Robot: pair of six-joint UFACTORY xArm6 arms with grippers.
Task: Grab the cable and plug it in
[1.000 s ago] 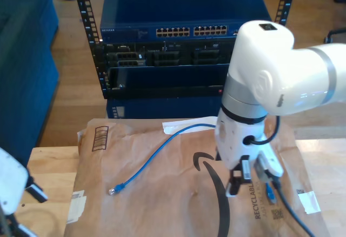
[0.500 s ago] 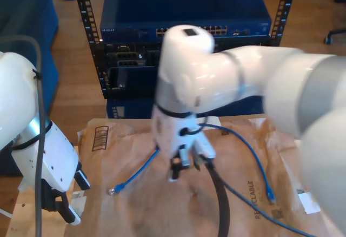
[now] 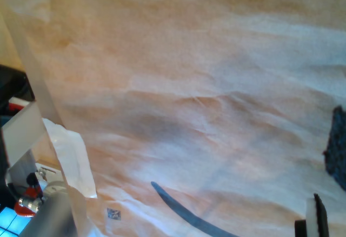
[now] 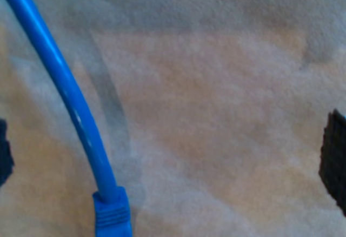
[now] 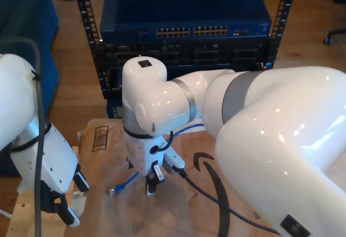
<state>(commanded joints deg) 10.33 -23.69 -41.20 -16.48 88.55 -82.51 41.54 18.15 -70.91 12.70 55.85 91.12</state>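
the cable [image 4: 70,101] lies on the brown paper [image 5: 184,204] that covers the table, its blue line running down to the ribbed boot just behind the plug, and in the exterior view the plug end [image 5: 113,191] rests toward that view's left, just beside the wrist of the arm reaching across from that view's right; my second gripper [image 4: 173,150] hovers right over that end, jaws spread wide with one dark pad at each edge of its own view and the cable between them, and the cable sits nearer one pad than the other, so i judge the step in hand is the grab, and doing it well means sliding across until the boot is centred between the pads, then coming straight down and closing on the stiff boot rather than the limp cord, so the plug points out cleanly for the ports of the network switch [image 5: 186,31] in the rack behind the table; pinching the cord alone would likely let the plug droop and miss a port; my first gripper [image 3: 324,193] hangs over bare paper with a white label [image 3: 70,156] near, one dark pad visible, and i cannot tell how far its jaws are parted
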